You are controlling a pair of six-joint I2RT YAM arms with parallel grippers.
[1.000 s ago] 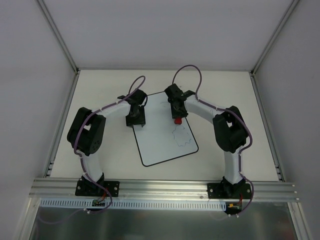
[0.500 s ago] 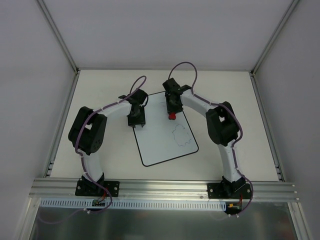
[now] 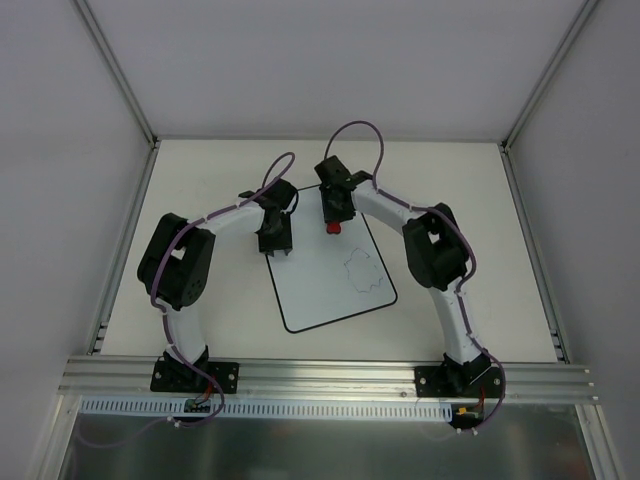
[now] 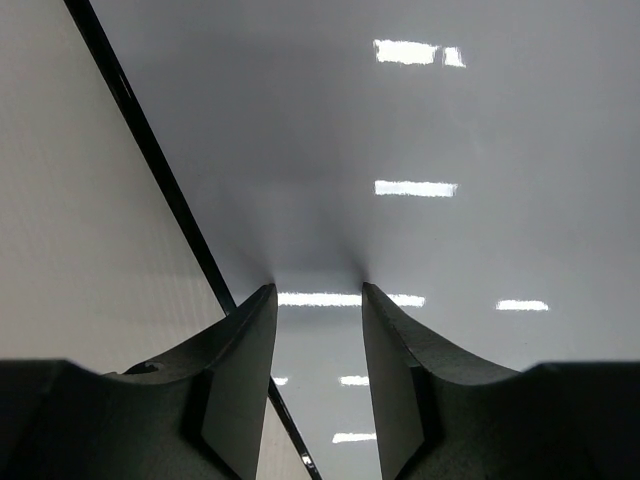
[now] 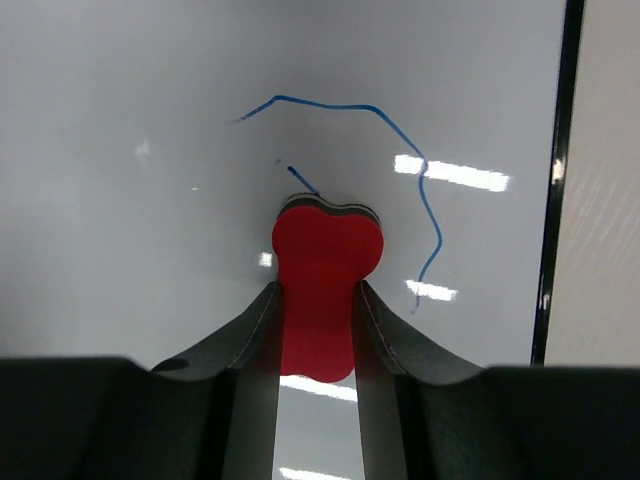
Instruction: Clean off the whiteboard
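Our right gripper (image 5: 318,300) is clamped on the red bone-shaped eraser (image 5: 327,250), whose end presses the whiteboard (image 3: 325,290) beside blue pen lines (image 5: 372,109). Our left gripper (image 4: 318,292) is slightly parted and holds nothing, its tips at the board's left edge. The board lies mid-table (image 3: 200,180).

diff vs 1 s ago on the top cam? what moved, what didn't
The right gripper, shut on the red bone-shaped eraser, slid it across the white rectangular whiteboard toward its far-left corner, away from the blue scribble. Nothing was grasped or released. Unchanged: the left gripper, open at the board's left edge, the board's position, and the scribble nearer the arms, not yet wiped.
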